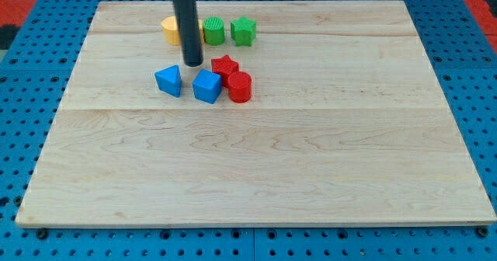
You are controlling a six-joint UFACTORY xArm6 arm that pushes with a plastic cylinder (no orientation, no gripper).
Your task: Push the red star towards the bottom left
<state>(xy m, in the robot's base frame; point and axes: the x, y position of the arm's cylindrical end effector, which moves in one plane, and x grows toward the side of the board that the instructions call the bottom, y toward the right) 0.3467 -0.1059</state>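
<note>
The red star point(224, 65) lies in the upper middle of the wooden board point(256, 152). It touches a red cylinder point(239, 86) at its lower right and a blue cube point(207, 86) at its lower left. My tip point(192, 64) is just to the left of the red star, above the blue cube and up and right of a blue triangular block point(168, 80). The rod rises from the tip out of the view's top.
A yellow block point(171, 29) sits partly behind the rod near the top edge. A green cylinder point(213, 31) and a green star-like block point(243, 30) stand to its right. Blue pegboard point(31, 74) surrounds the board.
</note>
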